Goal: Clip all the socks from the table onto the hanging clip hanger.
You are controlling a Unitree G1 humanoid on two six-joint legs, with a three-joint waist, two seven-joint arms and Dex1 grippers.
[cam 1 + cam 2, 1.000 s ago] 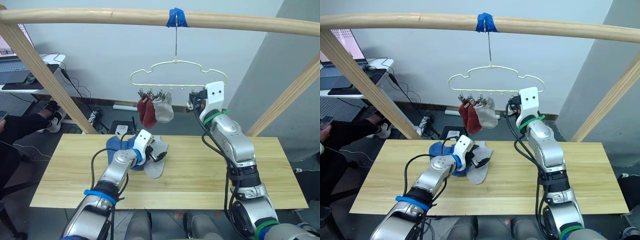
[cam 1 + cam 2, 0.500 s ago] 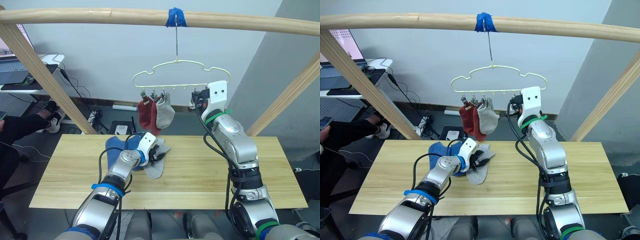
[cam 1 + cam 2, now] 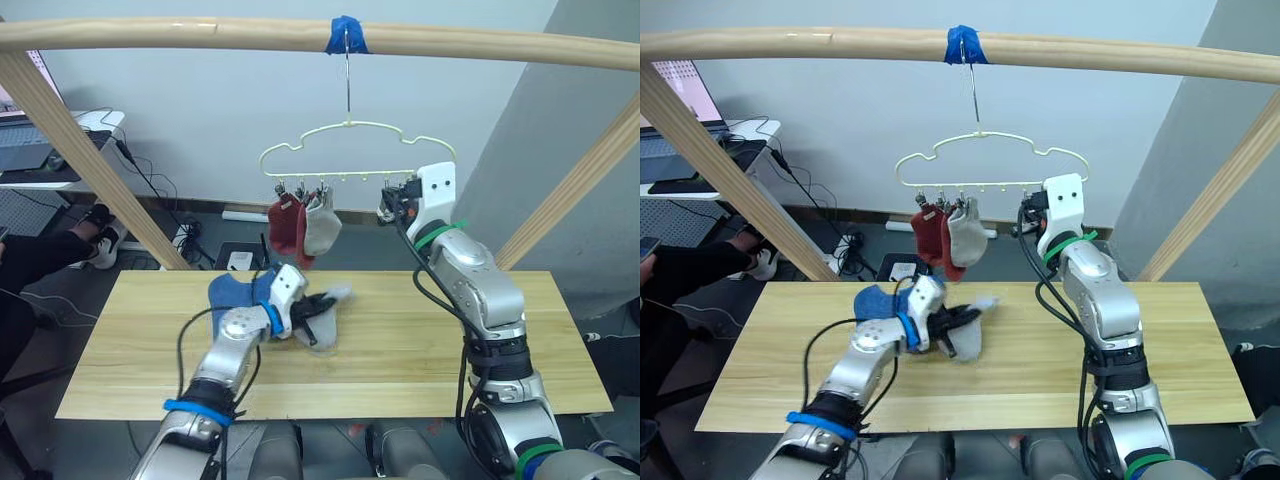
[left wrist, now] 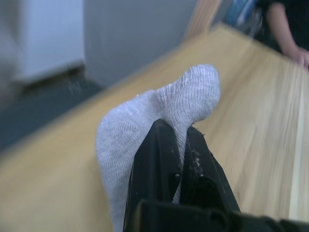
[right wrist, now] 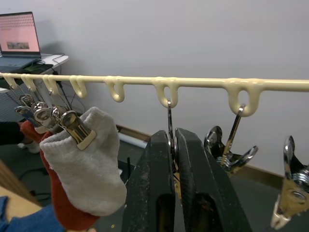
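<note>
My left gripper (image 4: 176,133) is shut on a light grey sock (image 4: 145,116), holding it just above the table (image 3: 420,360) near its middle (image 3: 330,303). Blue socks (image 3: 230,293) lie bunched on the planks just left of that hand. The pale yellow-green clip hanger (image 3: 345,171) hangs from the rail by its hook. Two rust red socks (image 3: 283,228) and one grey sock (image 3: 322,225) are clipped at its left end. My right gripper (image 5: 173,137) is raised to the hanger's right end (image 3: 392,200), shut on a silver clip (image 5: 168,116). Free clips (image 5: 231,157) dangle beside it.
A thick wooden rail (image 3: 200,32) with blue tape (image 3: 346,35) crosses overhead, with slanted wooden posts at both sides (image 3: 60,130). A small desk with a laptop (image 3: 680,100) and a seated person (image 3: 40,255) are behind the table's left end.
My left gripper has shut on the light grey sock and raised it off the table. The hanger has swayed slightly. My right gripper stays on its clip.
</note>
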